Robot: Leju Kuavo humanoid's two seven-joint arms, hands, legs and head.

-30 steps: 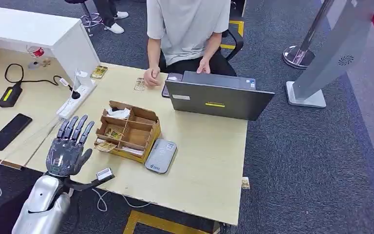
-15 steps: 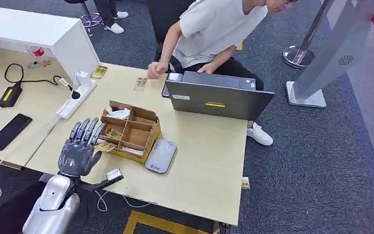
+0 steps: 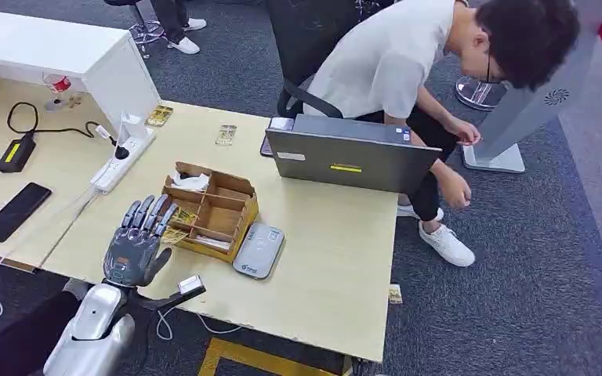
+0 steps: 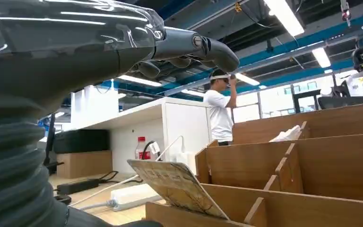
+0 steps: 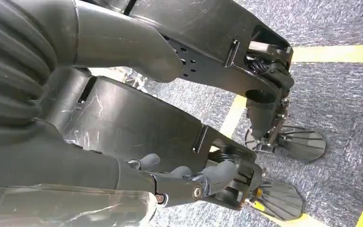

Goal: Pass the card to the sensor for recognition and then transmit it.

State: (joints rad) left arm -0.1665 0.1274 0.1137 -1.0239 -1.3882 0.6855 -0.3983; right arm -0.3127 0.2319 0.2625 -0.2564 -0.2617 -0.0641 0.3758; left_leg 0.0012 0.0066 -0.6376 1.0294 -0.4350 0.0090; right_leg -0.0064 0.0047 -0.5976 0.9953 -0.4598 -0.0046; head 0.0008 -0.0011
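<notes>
- Our left hand [image 3: 136, 243] hovers with fingers spread and nothing in it, just beside the brown cardboard divided box [image 3: 227, 205] on the pale wooden desk [image 3: 337, 258].
- The patterned card [image 4: 175, 185] leans out of the box's near corner compartment, close under our fingertips [image 4: 217, 49].
- We should lower slowly, pinch the card's free edge, then carry it to the grey flat card sensor [image 3: 258, 250] just beside the box.
- Our right hand [image 5: 189, 182] hangs towards the floor, fingers loosely curled, holding nothing.

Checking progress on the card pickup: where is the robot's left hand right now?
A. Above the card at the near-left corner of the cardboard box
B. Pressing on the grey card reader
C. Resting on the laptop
A: the left hand hangs open, fingers over the card at the cardboard box.
</notes>
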